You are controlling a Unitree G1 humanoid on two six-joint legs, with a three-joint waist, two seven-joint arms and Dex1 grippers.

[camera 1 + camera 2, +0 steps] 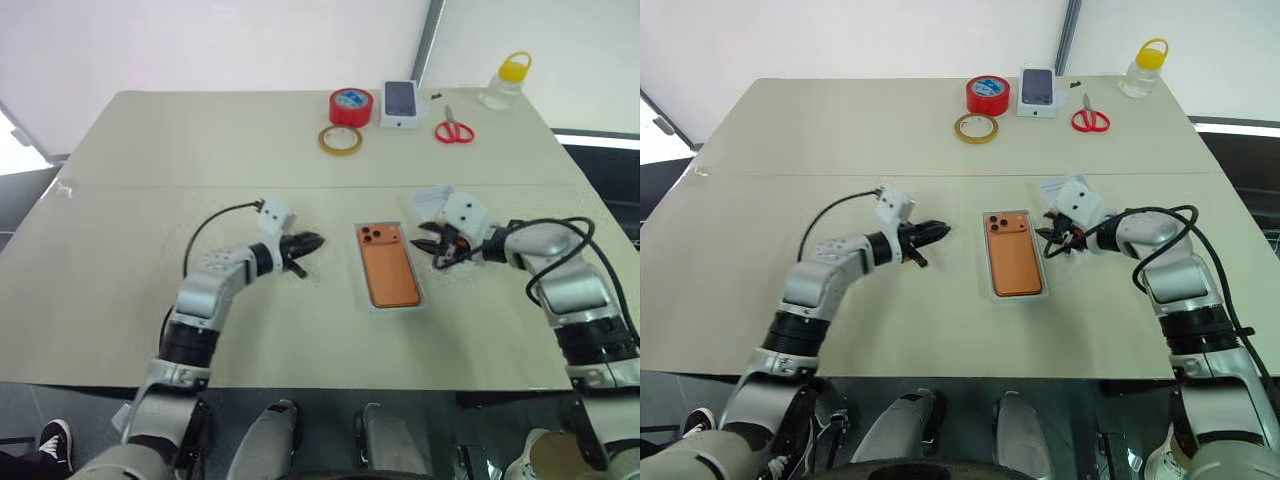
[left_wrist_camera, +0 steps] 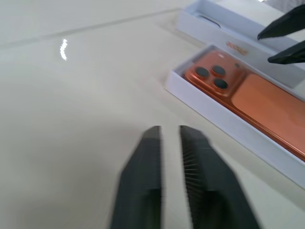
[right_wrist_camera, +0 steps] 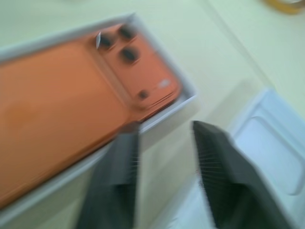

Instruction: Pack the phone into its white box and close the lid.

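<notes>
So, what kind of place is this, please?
Probably a test workspace, not a home: one large beige table holds staged props, such as the tape rolls, red scissors and the phone in the white box.

We find the phone [image 1: 388,264] lying in the white box [image 1: 421,300] at mid-table [image 1: 120,250]. The lid [image 1: 428,197] sits just right of it and behind. Left gripper [image 1: 308,243] flanks the box left, right gripper [image 1: 432,246] right. Tape rolls [image 1: 346,120], carton [image 1: 399,103], scissors [image 1: 453,130], bottle [image 1: 506,82] line the far edge.
</notes>
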